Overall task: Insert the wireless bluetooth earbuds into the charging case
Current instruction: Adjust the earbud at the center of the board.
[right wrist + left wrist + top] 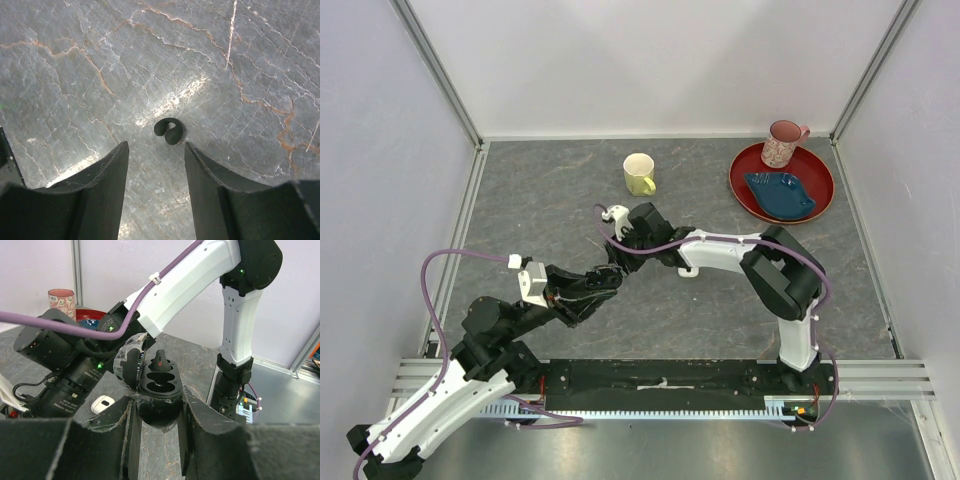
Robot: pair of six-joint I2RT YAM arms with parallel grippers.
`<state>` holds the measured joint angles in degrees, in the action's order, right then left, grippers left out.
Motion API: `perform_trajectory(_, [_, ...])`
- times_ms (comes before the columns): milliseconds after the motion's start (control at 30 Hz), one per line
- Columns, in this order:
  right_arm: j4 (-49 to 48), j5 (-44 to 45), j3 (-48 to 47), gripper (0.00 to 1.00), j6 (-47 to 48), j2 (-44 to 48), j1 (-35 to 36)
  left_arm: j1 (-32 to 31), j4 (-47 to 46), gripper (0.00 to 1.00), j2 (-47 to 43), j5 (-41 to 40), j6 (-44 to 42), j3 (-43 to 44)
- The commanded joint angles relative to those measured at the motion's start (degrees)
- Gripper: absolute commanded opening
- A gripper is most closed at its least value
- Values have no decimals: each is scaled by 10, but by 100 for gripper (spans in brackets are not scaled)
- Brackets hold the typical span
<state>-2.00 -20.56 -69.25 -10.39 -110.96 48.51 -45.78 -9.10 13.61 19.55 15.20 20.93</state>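
Earbuds lie in separate spots. One black bud [168, 131] rests on the grey tabletop [75, 60], just ahead of the right end effector [155, 150], whose jaws stand well apart and hold nothing. A second black bud [160, 362] sits in a socket of the open case [150, 390], whose lid is tipped back to the left. The left end effector [157, 407] is clamped on the case's lower half. A white rounded object lies on the tabletop beside the right arm [190, 275].
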Motion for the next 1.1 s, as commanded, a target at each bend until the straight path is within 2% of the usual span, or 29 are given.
perform_trajectory(0, [11,-12,-43,56,60,-28,0,-2,-19,2,-4,-5,7,5])
perform_trajectory(300, [56,-9,-107,52,77,-81,0,-3,-7,2,-13,-14,2,9])
perform_trajectory(500, [67,7,-95,46,74,-85,-1,-2,-7,2,-11,-15,3,9])
perform_trajectory(600, [74,-1,-92,44,51,-89,0,-2,-8,2,-7,-14,5,9])
perform_trajectory(767, [61,9,-70,36,-36,-91,2,-2,-15,2,2,-11,11,10])
perform_trajectory(1067, [24,47,-28,20,-110,-82,5,-2,-18,2,6,-8,15,9])
